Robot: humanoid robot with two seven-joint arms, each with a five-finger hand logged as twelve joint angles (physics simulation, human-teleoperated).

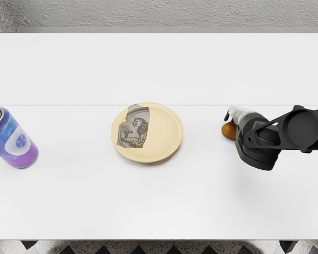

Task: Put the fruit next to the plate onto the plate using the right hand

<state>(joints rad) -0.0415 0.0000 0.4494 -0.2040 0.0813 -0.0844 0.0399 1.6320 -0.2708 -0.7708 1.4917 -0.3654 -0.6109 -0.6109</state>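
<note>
head view. a small orange-brown rounded fruit [228, 130] lies on the white bench [159, 201], well to the right of the round cream plate with a painted patch [167, 132]. the black right hand [257, 140] sits against the fruit's right side and hides part of it, so its long axis is unclear. whether the fingers are closed on it cannot be told. the plate lies leftward from the hand, so the carry would probably run that way.
</note>
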